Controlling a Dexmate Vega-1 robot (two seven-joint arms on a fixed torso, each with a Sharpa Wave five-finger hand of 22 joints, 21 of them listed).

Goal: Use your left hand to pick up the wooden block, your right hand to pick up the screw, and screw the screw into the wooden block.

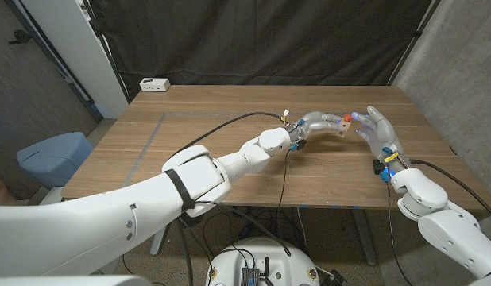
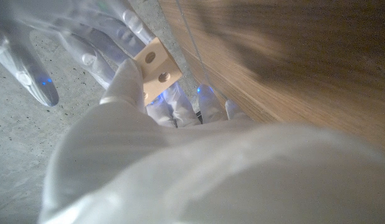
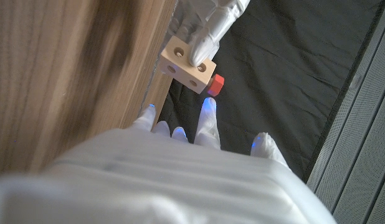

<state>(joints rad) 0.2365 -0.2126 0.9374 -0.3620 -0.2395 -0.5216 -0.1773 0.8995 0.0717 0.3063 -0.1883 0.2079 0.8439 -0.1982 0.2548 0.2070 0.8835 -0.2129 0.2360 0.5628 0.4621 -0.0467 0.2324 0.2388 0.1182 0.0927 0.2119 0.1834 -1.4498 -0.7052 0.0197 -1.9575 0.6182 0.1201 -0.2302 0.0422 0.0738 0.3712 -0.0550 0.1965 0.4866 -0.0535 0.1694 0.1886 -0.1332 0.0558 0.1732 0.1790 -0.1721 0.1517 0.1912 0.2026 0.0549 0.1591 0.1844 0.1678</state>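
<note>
1. the small pale wooden block with round holes [image 3: 187, 65] is held up off the brown wooden tabletop [image 1: 230, 119], pinched in the fingers of the white left hand [image 1: 325, 125], as is seen in both wrist views.
2. in the head view the left hand is stretched toward the robot's right side, so that the block is brought close to the white right hand [image 1: 379, 131].
3. the small red screw head [image 3: 215, 83] is seen touching one end face of the block, on the side turned to the far edge of the table; it is judged to be already seated in a hole, though how deep cannot be told.
4. the right hand is spread, with its fingers apart and its blue-lit fingertips [image 3: 209, 106] just beside the screw; whether any of them touches it cannot be told, and nothing is seen gripped.
5. the screw's long axis is judged to run along the block's length toward the table's far side, across the line between the two hands.
6. the coming move is judged to turn on this: the right hand lies nearer the screw head, and its fingers would have to close around that axis to twist the screw further in.
</note>
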